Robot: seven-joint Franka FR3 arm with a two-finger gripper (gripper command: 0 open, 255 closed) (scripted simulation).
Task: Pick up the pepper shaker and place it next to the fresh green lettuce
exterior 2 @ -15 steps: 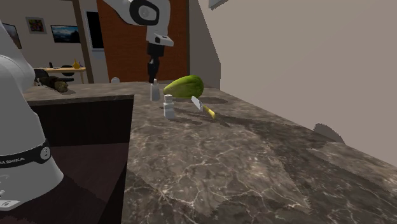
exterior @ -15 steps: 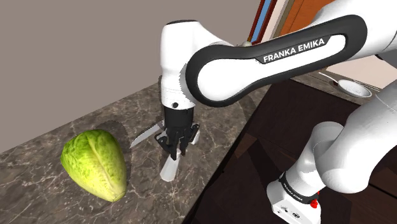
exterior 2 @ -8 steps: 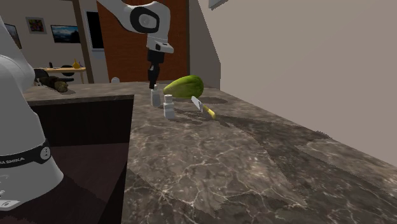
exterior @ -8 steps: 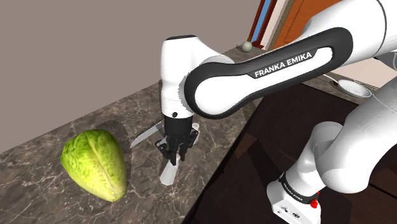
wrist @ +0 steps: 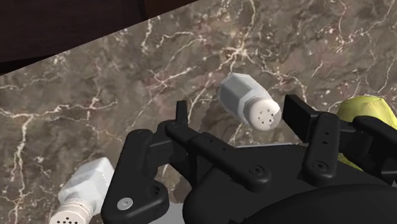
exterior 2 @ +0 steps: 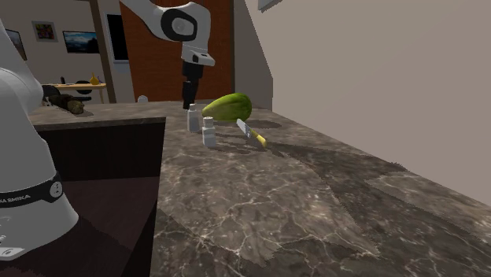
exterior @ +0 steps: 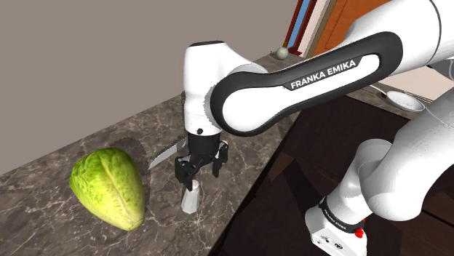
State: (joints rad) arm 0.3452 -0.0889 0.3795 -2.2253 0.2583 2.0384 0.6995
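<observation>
The pepper shaker point(exterior: 190, 198) is a small white shaker standing on the dark marble counter point(exterior: 65, 218), just right of the green lettuce point(exterior: 109, 186) in the shoulder view. My gripper point(exterior: 198, 171) hangs directly over it, open, the fingers apart and clear of it. In the wrist view the shaker point(wrist: 248, 102) shows its holed top between the two spread fingers point(wrist: 180, 118), with the lettuce point(wrist: 364, 109) beyond one of them. In the second exterior view the gripper point(exterior 2: 190, 101) sits above the shaker point(exterior 2: 193, 120), in front of the lettuce point(exterior 2: 228, 106).
A second white shaker point(exterior 2: 209, 132) stands close by, also in the wrist view point(wrist: 83, 191). A knife point(exterior 2: 252, 132) with a yellow handle lies on the counter near the lettuce. The counter edge drops to a dark cabinet point(exterior: 320, 145). A grey wall point(exterior: 87, 58) backs the counter.
The gripper came down a little with the shaker, then its fingers spread and let go. The shaker now stands on the counter.
</observation>
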